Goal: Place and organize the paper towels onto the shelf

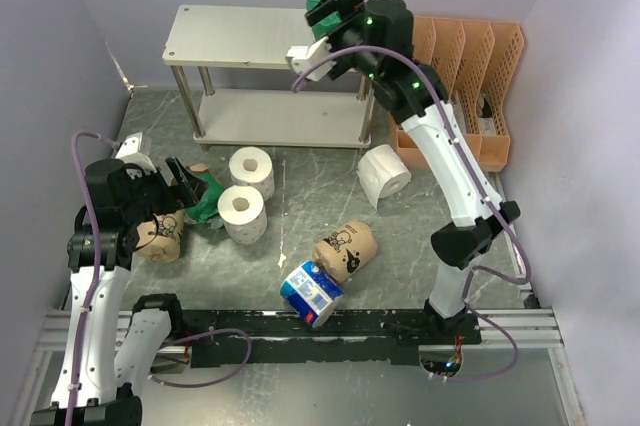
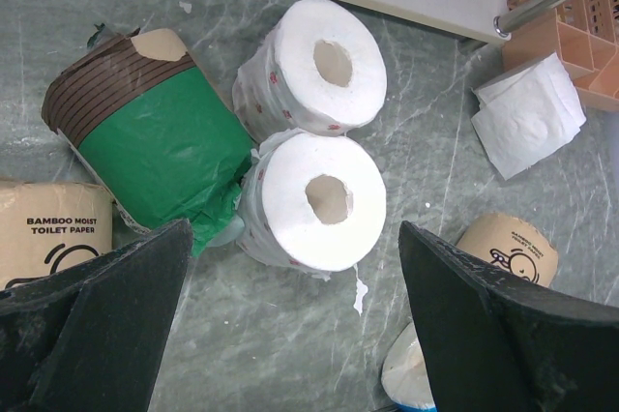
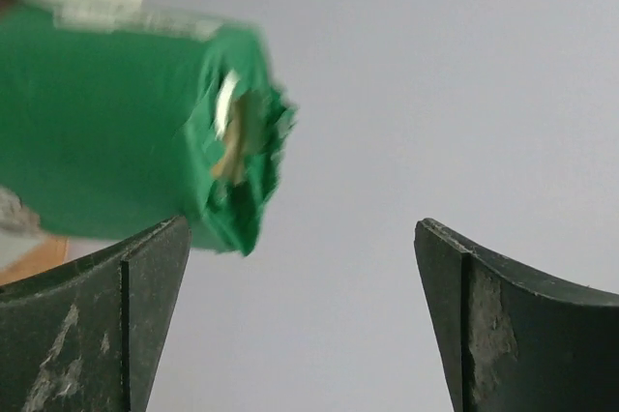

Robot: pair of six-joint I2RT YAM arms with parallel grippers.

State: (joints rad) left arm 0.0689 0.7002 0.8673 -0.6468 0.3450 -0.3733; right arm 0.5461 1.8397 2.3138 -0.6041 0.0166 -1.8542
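While the overhead view hides the tips of the right claw (image 3: pixel 300 257), its wrist camera shows them spread wide, with a blurred green roll (image 3: pixel 126 122) beside one finger, by the shelf (image 1: pixel 230 36) top. Left claw (image 2: pixel 295 248) gapes empty above white rolls (image 2: pixel 314 199) on the tabletop (image 2: pixel 435 180).

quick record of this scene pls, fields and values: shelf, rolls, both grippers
shelf: two tiers, at the back
left gripper: open, above white rolls
right gripper: open, clamping nothing
rolls on table: seven
white rolls: three, two upright, one on its side
tan rolls: two, one at far left, one mid-table
blue roll: near front edge
green roll: on table beside white rolls
second green roll: at shelf's top right end, by right gripper, blurred
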